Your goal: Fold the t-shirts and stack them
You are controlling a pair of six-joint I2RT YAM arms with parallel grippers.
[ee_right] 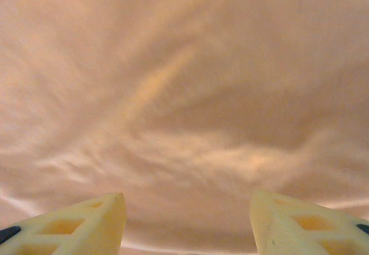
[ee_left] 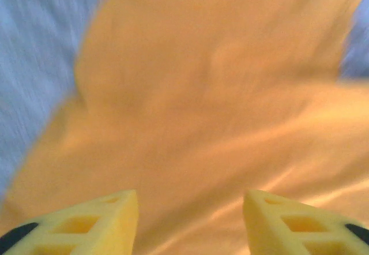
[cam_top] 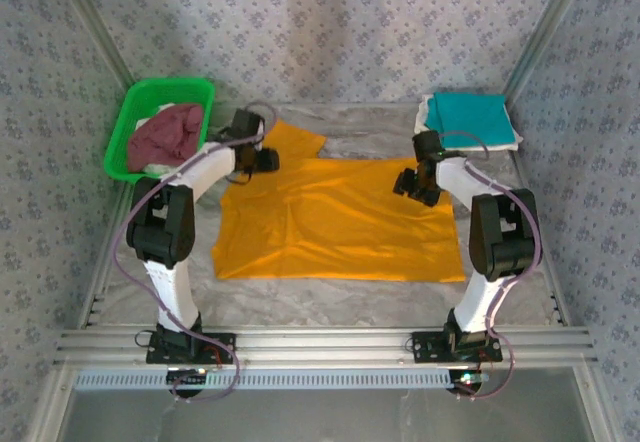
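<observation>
Orange t-shirt (cam_top: 340, 222) spread flat on table (cam_top: 340, 297), back side up, blurred in both wrist views.

Left gripper (cam_top: 265, 159) sits low over the shirt's far-left part by the sleeve. In the wrist view, left gripper (ee_left: 190, 200) has jaws parted about halfway, nothing between them, cloth right below and ahead.

Right gripper (cam_top: 408, 184) is over the shirt's right edge. Up close, right gripper (ee_right: 187, 203) is likewise parted and empty, orange cloth underneath.

Teal t-shirt (cam_top: 465, 117) lies folded on white t-shirt (cam_top: 424, 117), just beyond the right gripper. Maroon t-shirt (cam_top: 165, 134) is bunched in green basket (cam_top: 165, 90), left of the left gripper.
</observation>
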